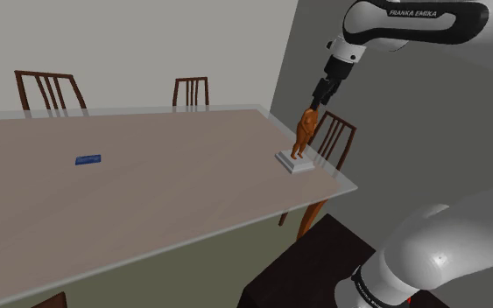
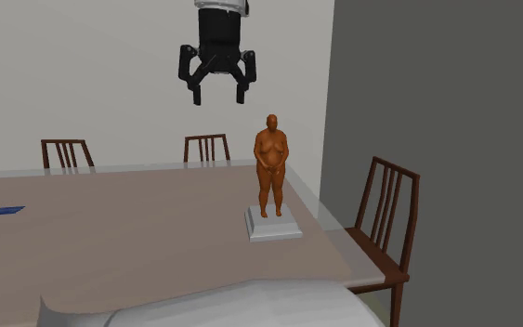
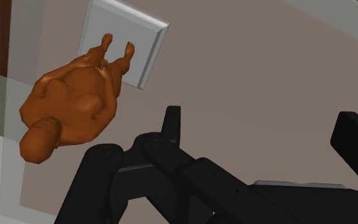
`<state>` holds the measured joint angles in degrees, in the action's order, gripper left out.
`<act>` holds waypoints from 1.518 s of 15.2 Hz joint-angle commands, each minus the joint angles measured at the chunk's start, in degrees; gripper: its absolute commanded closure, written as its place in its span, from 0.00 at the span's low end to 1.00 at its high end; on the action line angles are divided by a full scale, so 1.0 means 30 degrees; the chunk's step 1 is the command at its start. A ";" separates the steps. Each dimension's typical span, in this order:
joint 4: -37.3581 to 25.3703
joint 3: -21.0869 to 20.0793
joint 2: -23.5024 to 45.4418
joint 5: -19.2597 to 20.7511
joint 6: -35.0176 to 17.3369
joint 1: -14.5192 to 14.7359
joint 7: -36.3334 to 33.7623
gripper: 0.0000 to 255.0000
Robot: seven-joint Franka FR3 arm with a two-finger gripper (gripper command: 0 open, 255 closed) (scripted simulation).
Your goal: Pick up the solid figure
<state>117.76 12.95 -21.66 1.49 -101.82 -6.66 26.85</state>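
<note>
One smooth orange-brown human figure (image 2: 270, 167) stands upright on a square pale-grey base (image 2: 273, 226) near a table (image 2: 111, 241) corner. End effector (image 2: 218, 97) released, empty, higher up. One flat blue card (image 2: 6, 211).

- A long tan table (image 1: 148, 192) is stretching across the room, its pale rim catching light.
- A small flat blue rectangle (image 1: 88, 159) is lying on it, toward the shoulder view's left.
- A dark brown slat-back chair (image 1: 50, 90) and a second chair (image 1: 190, 91) are standing along the far side.
- A third chair (image 2: 375, 253) is sitting at the table's end, beside the dark grey wall (image 2: 436, 93).

Long table (image 1: 165, 192), wooden chairs (image 2: 375, 251), dark grey wall (image 2: 436, 84)
</note>
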 commanded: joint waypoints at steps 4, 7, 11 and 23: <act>-0.2437 0.1289 0.2942 -0.0275 -0.0580 -0.0380 0.1538 0.00; -0.4169 0.2011 0.4849 -0.0719 -0.0752 -0.0672 0.2506 0.00; -0.6867 0.2838 0.7581 -0.1618 -0.0700 -0.1251 0.3820 0.00; -0.6704 0.3156 0.9256 -0.2305 -0.2452 -0.1720 0.4669 0.00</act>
<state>97.35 22.40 6.15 -5.42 -108.90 -11.79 40.78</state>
